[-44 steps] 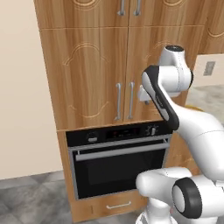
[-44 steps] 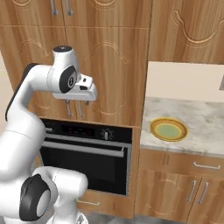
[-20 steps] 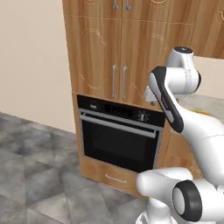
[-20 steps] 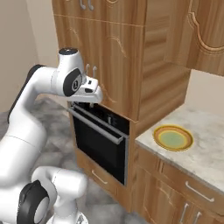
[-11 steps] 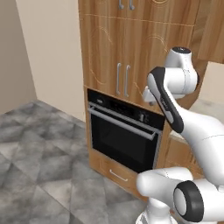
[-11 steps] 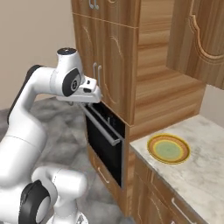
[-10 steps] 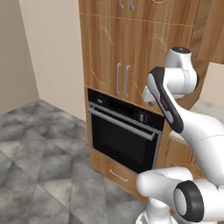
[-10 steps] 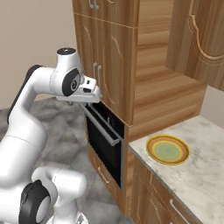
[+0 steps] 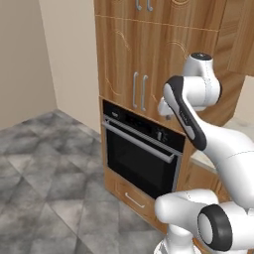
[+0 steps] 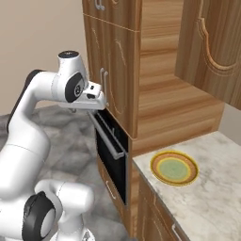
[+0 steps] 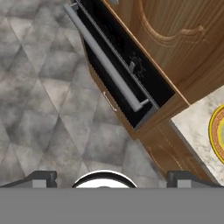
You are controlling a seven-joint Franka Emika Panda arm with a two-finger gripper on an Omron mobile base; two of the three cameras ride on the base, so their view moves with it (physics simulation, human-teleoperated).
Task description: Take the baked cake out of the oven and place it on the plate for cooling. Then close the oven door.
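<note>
One oven (image 9: 141, 154), black, built into tall wooden cabinets (image 9: 149, 59); control strip with knobs along its top, dark glass front below. Oven door (image 9: 136, 161) upright and shut, with a long silver bar handle (image 11: 103, 61) running across just under the controls. In the hand view the handle appears as a pale rod slanting across the black front, seen from above.

One tabletop (image 10: 207, 197), pale marbled stone, to the right of the oven column, over wooden drawers.

One plate (image 10: 173, 168), round and flat, yellow-orange rim, pale green centre, lying on the tabletop near its left edge, with nothing on it. Its rim also shows at the right edge of the hand view.

One gripper (image 10: 84, 104), held up in front of the cabinet doors above the oven, touching nothing; jaws spread wide apart, holding nothing.

Floor (image 9: 44, 168): grey stone tiles.
</note>
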